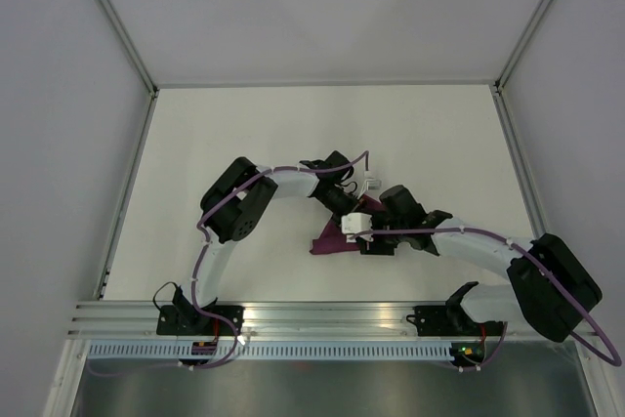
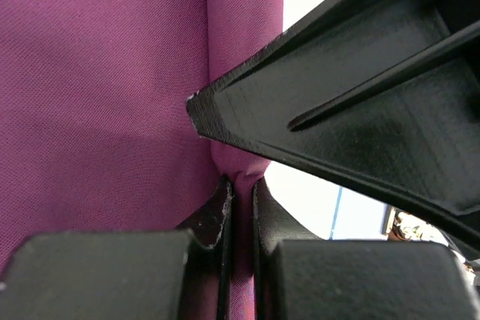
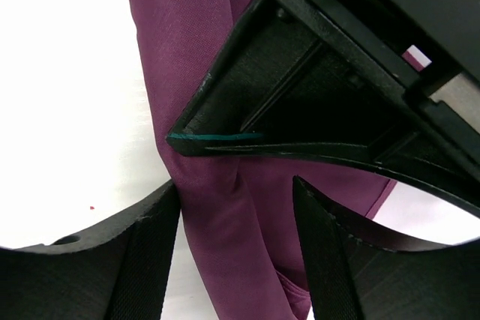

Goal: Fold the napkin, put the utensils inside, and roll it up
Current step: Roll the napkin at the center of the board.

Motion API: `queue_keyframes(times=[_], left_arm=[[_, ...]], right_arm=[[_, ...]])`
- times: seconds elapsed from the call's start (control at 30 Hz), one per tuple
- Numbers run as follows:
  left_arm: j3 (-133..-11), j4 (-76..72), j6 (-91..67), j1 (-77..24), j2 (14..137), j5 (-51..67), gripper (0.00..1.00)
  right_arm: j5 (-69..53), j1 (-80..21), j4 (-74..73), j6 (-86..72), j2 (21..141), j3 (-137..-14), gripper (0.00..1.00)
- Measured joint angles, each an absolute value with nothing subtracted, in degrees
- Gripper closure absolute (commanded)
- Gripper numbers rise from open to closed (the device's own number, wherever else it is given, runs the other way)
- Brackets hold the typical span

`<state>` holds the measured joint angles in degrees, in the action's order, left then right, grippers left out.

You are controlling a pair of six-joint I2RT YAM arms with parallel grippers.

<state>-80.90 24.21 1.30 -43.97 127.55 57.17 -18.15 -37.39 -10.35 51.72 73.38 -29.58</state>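
left gripper (image 2: 238, 185) is clamped on a napkin (image 2: 97, 95) fold, right gripper (image 3: 236, 185) gapes around it, maybe brushing; should close low and keep tension

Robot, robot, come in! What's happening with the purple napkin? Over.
Left gripper shut on a napkin fold. Right gripper open, straddling the cloth. Utensils not in view. Over.

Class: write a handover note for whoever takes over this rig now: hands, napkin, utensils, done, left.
Left hand: shut, pinching a fold of the napkin.
Right hand: open, straddling the napkin.
Napkin: bunched narrow, middle of the table, under both hands.
Utensils: not visible; possibly inside.
Done: napkin folded up, apparently partly rolled.
Left: finish the roll, release.
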Motion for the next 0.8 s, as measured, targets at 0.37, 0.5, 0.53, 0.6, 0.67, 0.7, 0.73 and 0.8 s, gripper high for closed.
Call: queue_keyframes(times=[0.37, 0.5, 0.53, 0.6, 0.67, 0.7, 0.73, 0.8], left_arm=[[-81.8, 26.5, 1.3, -43.7, 127.9, 56.6, 0.75], [-81.9, 27.4, 0.8, -43.3, 127.8, 56.3, 0.65], [-81.9, 27.4, 0.5, -43.2, 127.8, 56.2, 0.64], [-81.9, 27.7, -0.4, -43.1, 127.3, 55.9, 0.62], [-81.7, 27.8, -1.3, -43.1, 126.8, 54.8, 0.61], [-81.5, 27.8, -2.0, -43.0, 126.3, 54.2, 0.6], [-81.2, 27.8, -2.4, -42.9, 125.8, 53.4, 0.59], [-80.7, 27.7, -3.4, -42.6, 124.7, 51.8, 0.57]], right_arm=[[-21.1, -38.2, -15.7, 51.7, 76.9, -32.9, 0.7], [-21.8, -38.2, -16.8, 52.0, 77.8, -33.8, 0.79], [-21.9, -38.2, -16.9, 52.0, 78.0, -34.0, 0.8], [-22.3, -38.1, -17.4, 52.1, 78.5, -34.5, 0.81], [-22.7, -38.0, -17.8, 52.1, 79.2, -35.1, 0.82], [-23.2, -37.5, -18.3, 52.3, 79.6, -35.5, 0.82], [-23.9, -37.1, -18.7, 52.4, 80.1, -36.0, 0.83], [-25.5, -35.9, -19.9, 52.8, 81.3, -37.1, 0.83]])
